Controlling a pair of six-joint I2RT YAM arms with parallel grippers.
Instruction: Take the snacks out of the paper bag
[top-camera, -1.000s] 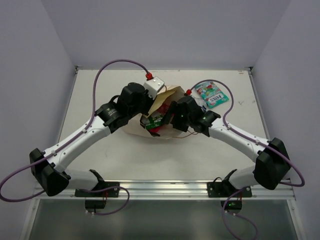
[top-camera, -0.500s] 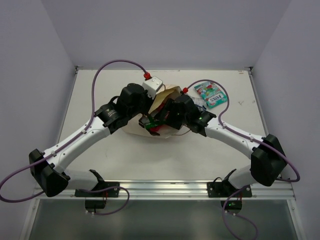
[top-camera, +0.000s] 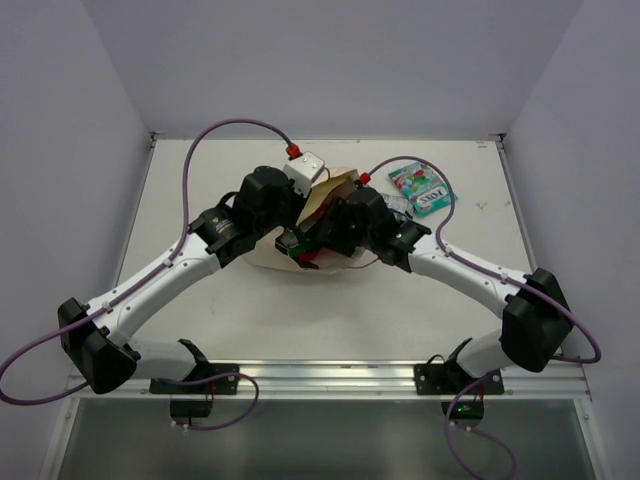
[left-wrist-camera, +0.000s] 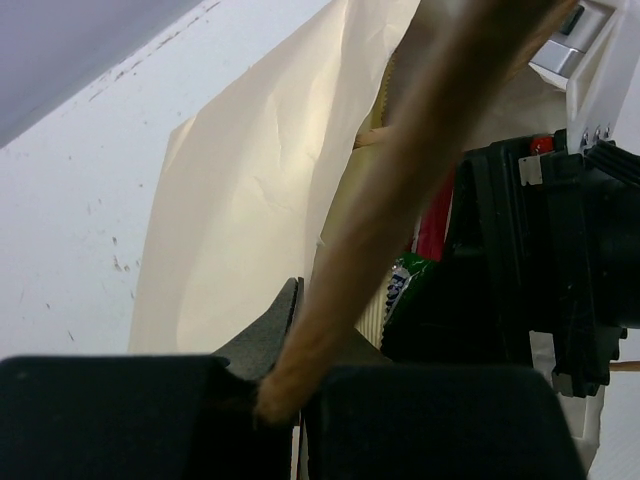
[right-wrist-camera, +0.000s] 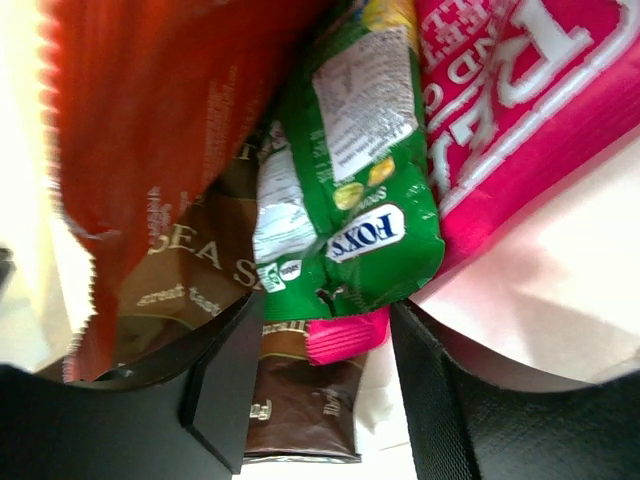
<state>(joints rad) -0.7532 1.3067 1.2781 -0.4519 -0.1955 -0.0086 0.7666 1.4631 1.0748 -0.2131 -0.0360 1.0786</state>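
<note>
Green packet inside the paper bag sits just ahead of the right gripper's spread fingers; best to grip it alone, with the left gripper pinching the bag's paper rim.

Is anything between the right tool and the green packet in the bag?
Nothing visible does. The green packet ends right at the mouth of the open right tool, flanked by the orange bag and the pink bag.
</note>
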